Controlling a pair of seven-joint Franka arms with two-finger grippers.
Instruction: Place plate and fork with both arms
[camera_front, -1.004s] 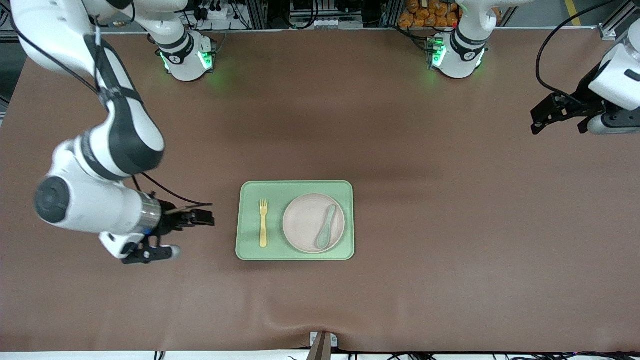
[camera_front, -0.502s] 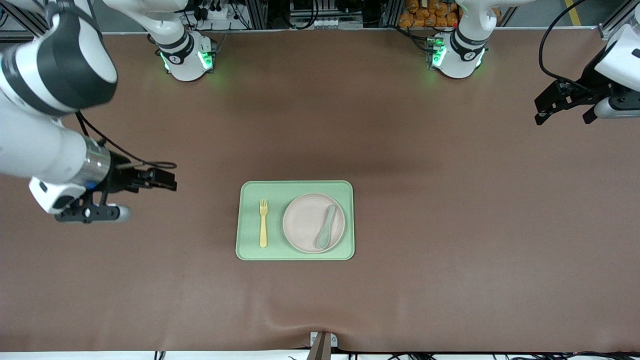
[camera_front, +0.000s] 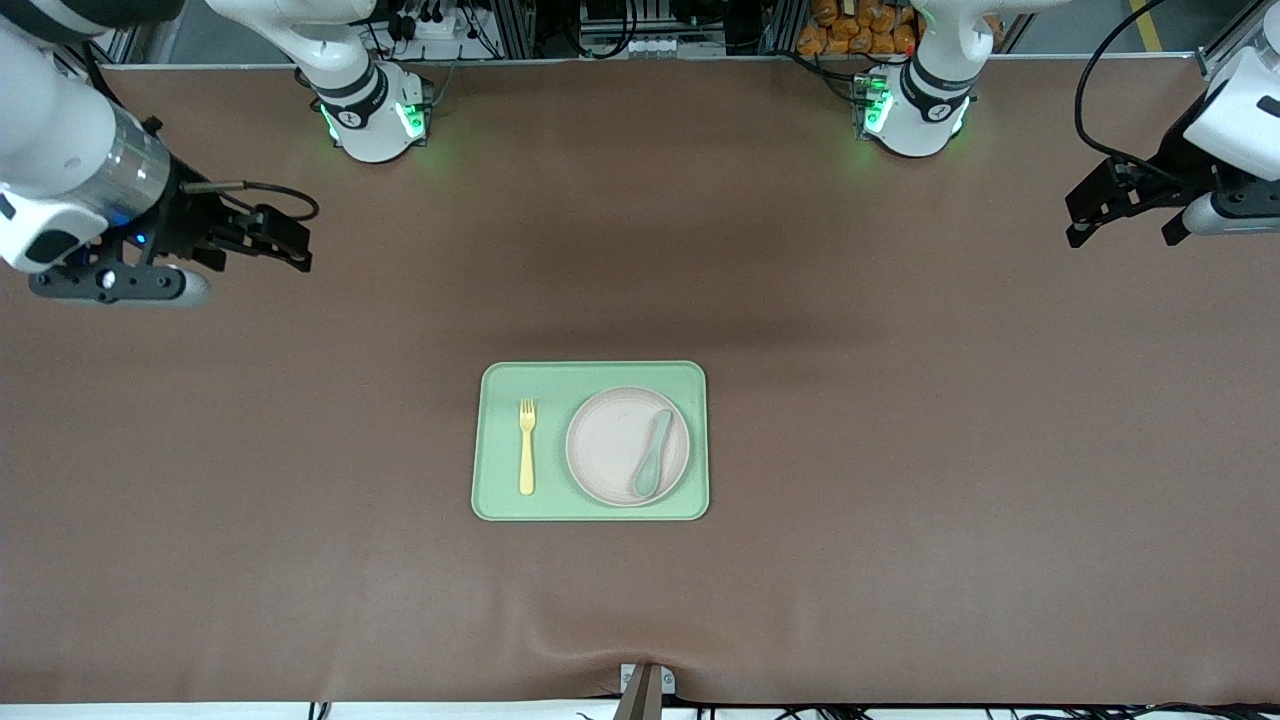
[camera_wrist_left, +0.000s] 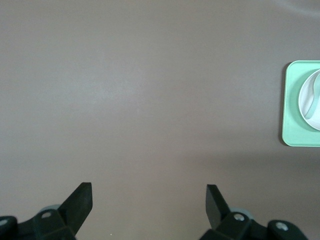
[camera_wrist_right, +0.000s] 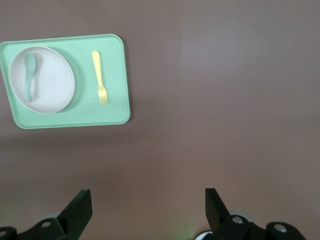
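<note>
The pale beige-pink plate lies in the light-green tray with a grey-green spoon on it. The pale-yellow fork lies in the tray beside the plate, toward the right arm's end. My right gripper is open and empty, over bare table at the right arm's end, well away from the tray. My left gripper is open and empty over the left arm's end of the table. The right wrist view shows its gripper, the plate and the fork. The left wrist view shows its gripper and the tray's edge.
The brown table mat surrounds the tray on all sides. Both arm bases stand along the table edge farthest from the front camera. A small bracket sits at the nearest table edge.
My right gripper has drawn back from beside the tray toward the right arm's base end, still empty. My left gripper has shifted slightly. The plate, fork and spoon have not moved.
</note>
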